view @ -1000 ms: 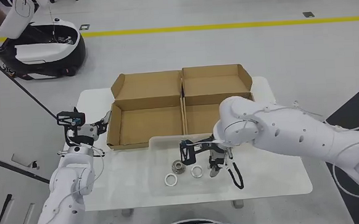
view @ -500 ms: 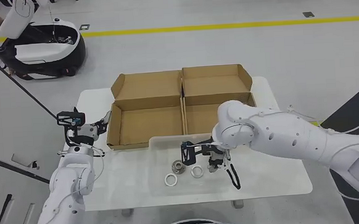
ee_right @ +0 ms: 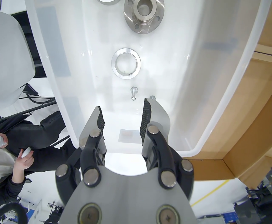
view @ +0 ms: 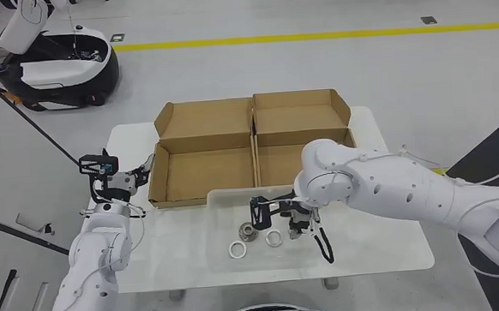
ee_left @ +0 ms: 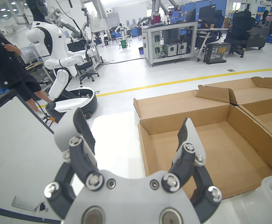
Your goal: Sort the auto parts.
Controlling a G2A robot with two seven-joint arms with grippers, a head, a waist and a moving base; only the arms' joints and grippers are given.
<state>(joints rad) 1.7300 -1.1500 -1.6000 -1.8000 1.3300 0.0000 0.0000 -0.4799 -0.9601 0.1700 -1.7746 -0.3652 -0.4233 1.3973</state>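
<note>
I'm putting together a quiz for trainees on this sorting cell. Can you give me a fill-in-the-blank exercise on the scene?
1. The right pincer hangs over the white plastic tray with its jaws ____.
2. Between that pincer and the flat silver metal ring lies a small silver ____.
3. The left pincer, beside the brown cardboard box, grips ____.
Missing: open; bolt; nothing.

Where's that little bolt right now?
In the right wrist view, the bolt lies in the white tray, between the metal ring and the open right hand.
</note>
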